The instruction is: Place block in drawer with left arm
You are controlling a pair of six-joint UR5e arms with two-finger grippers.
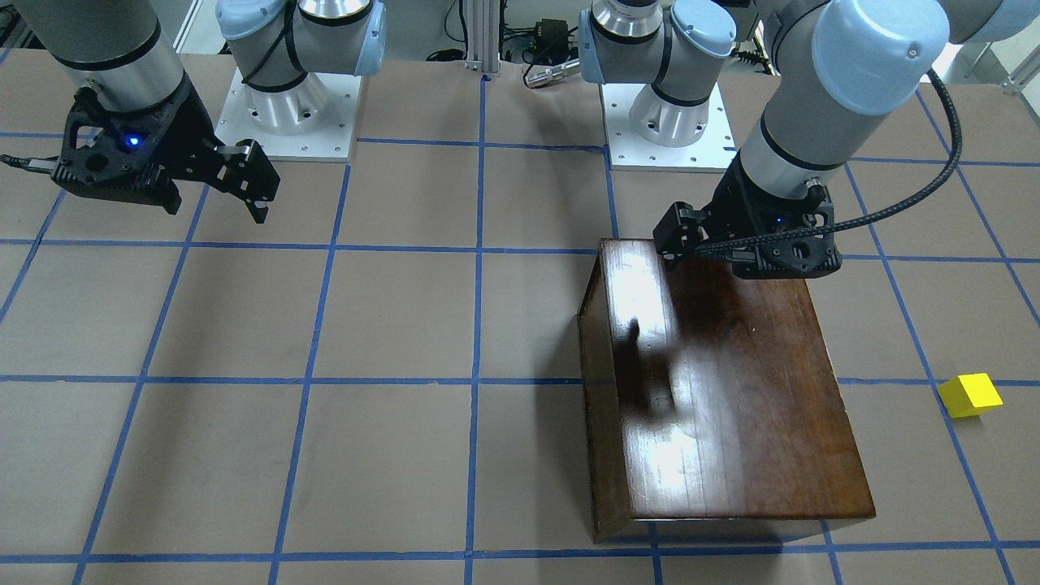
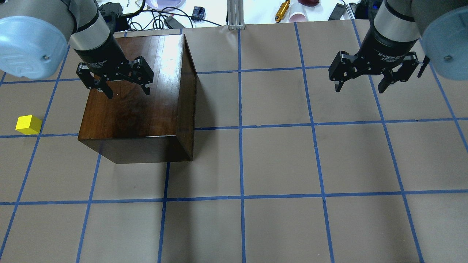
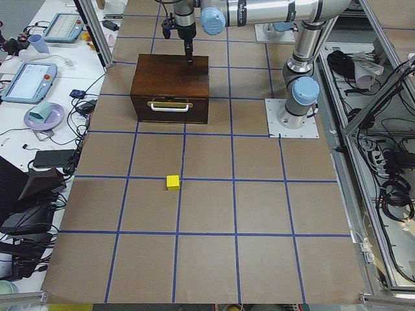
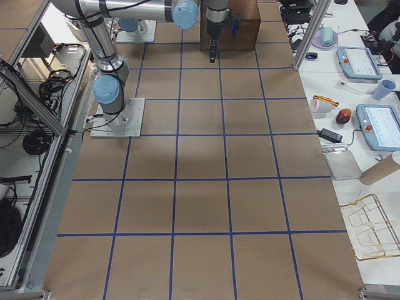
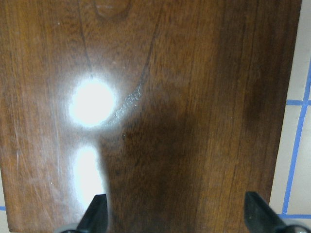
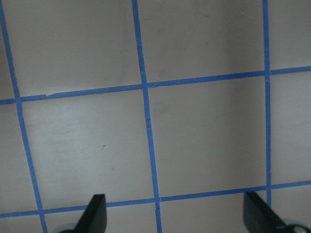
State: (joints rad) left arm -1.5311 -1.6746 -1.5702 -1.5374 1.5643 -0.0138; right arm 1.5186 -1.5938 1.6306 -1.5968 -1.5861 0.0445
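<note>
The yellow block (image 2: pixel 28 124) lies on the table to the left of the dark-brown wooden box (image 2: pixel 135 106); it also shows in the front view (image 1: pixel 969 396) and the left side view (image 3: pixel 172 183). The drawer front (image 3: pixel 170 107) with its metal pull is flush with the box, so the drawer is shut. My left gripper (image 2: pixel 128 94) hovers open and empty over the box top (image 5: pixel 184 97), its fingertips (image 5: pixel 95 216) spread wide. My right gripper (image 2: pixel 360 90) is open and empty above bare table, far to the right (image 1: pixel 256 207).
Both arm bases (image 1: pixel 284 106) (image 1: pixel 674 114) stand at the robot's edge of the table. Cables, cups and an orange tool (image 2: pixel 282 11) lie beyond the table's far edge. Blue tape lines grid the brown tabletop (image 2: pixel 278 160).
</note>
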